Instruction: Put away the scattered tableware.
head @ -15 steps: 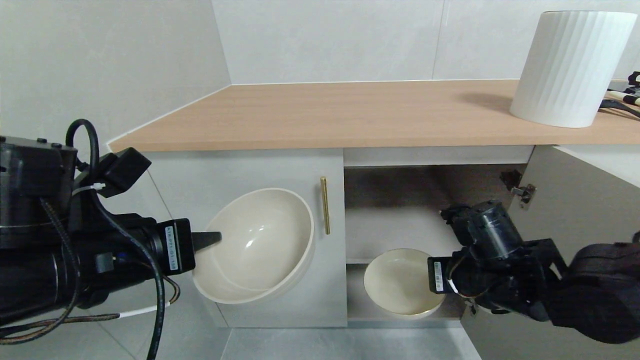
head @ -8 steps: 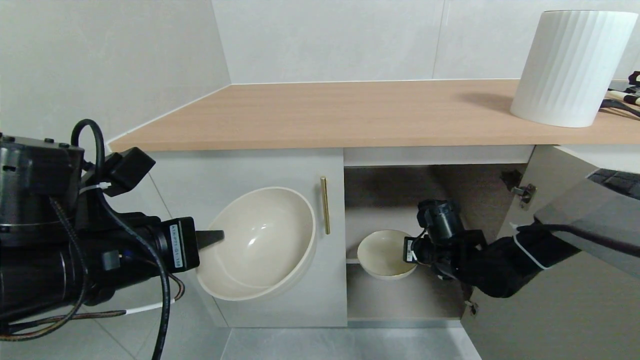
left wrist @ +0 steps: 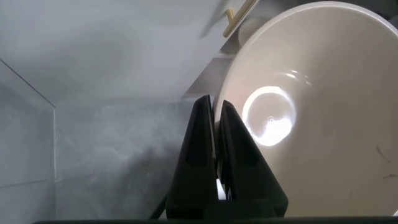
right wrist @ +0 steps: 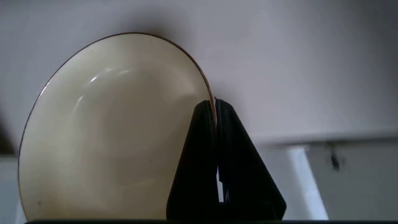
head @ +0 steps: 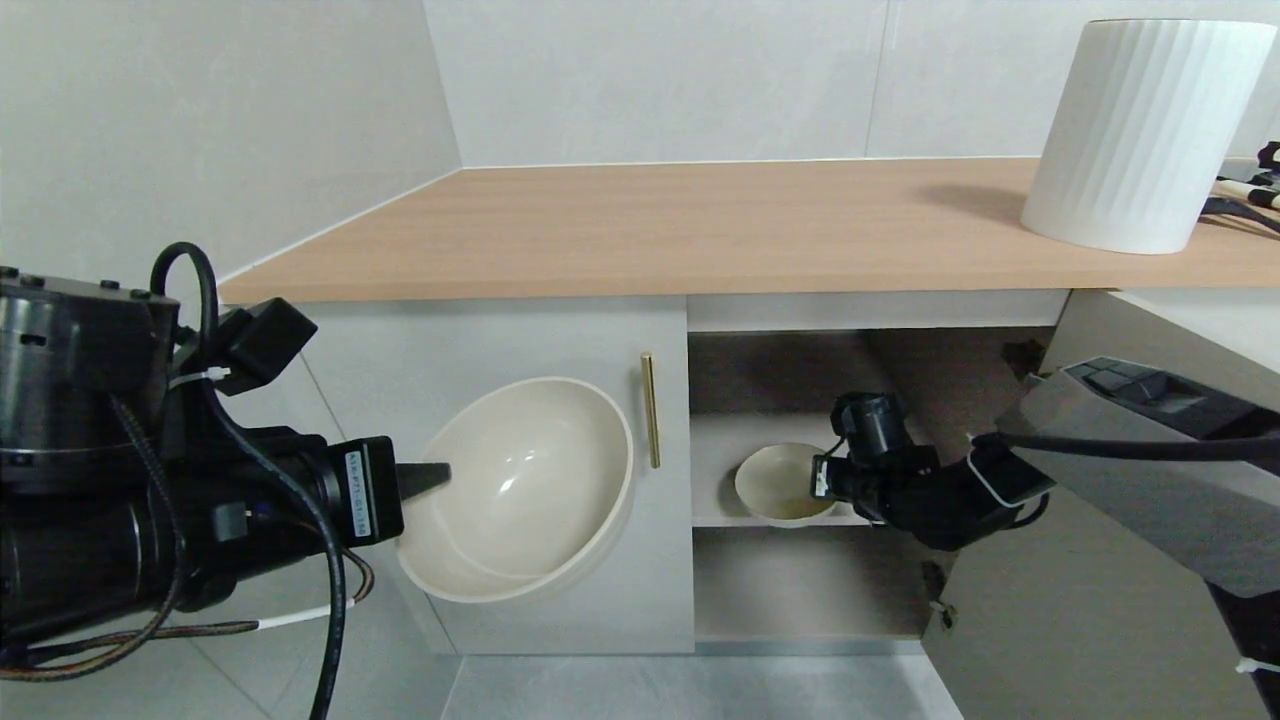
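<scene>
My left gripper point(head: 428, 474) is shut on the rim of a large cream bowl point(head: 520, 490), held tilted in front of the closed cabinet door point(head: 500, 350). Seen from the left wrist, the gripper point(left wrist: 216, 118) pinches that bowl point(left wrist: 311, 112) by its edge. My right gripper point(head: 822, 478) is inside the open cabinet, shut on the rim of a smaller cream bowl point(head: 780, 483) at the level of the middle shelf point(head: 715, 510). The right wrist view has its fingers point(right wrist: 214, 124) clamped on the small bowl point(right wrist: 112, 124).
A tall white ribbed container point(head: 1140, 130) stands at the right on the wooden countertop point(head: 650, 230). Dark utensils point(head: 1250, 195) lie beyond it. The right cabinet door point(head: 1120, 560) hangs open. A gold handle point(head: 648, 410) is on the closed door. Below is grey tiled floor point(head: 700, 690).
My right arm has carried the small bowl from the cabinet's front down and deeper into the cabinet to shelf level. The left arm with the large bowl has barely shifted.
</scene>
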`<state>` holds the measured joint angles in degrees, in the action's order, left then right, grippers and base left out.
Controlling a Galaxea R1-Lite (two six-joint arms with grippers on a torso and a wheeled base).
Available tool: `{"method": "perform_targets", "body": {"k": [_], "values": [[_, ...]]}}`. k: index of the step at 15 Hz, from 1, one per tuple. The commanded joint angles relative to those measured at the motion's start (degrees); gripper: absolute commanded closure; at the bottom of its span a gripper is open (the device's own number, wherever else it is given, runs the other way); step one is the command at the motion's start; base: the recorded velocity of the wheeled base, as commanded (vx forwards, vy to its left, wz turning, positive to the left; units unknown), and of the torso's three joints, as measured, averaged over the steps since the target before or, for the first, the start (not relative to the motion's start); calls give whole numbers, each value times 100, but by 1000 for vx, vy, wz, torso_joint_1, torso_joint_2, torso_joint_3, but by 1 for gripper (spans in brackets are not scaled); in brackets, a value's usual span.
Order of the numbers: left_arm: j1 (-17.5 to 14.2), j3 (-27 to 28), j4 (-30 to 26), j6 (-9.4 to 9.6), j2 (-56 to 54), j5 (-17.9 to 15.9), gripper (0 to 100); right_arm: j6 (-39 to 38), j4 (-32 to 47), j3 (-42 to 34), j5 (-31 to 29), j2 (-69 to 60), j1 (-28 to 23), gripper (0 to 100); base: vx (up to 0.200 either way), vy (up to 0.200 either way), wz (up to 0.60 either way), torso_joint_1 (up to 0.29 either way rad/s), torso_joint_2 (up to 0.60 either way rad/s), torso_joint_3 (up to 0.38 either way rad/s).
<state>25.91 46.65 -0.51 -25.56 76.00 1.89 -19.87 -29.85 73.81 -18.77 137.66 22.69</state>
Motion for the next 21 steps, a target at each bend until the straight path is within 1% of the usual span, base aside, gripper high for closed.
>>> {"method": "perform_targets", "body": {"k": [1,3,10,19,20,21], "values": [[2,-7,-2,-1,12,4,100,159,6,397,-4,376,-203,100,0,0,0,0,0,0],[2,-7,-2,-1,29,-4,100,212,85,766,-21,692,-256,100,0,0,0,0,0,0],[134,-51,-2,-1,135,4,100,212,120,1346,-171,1141,-467,100,0,0,0,0,0,0],[143,-51,-2,-1,135,4,100,203,120,1522,-241,1193,-546,100,0,0,0,0,0,0],[143,-51,-2,-1,135,4,100,203,120,1513,-241,1193,-546,0,0,0,0,0,0,0],[143,-51,-2,-1,135,4,100,203,120,1513,-241,1193,-555,0,0,0,0,0,0,0]]}}
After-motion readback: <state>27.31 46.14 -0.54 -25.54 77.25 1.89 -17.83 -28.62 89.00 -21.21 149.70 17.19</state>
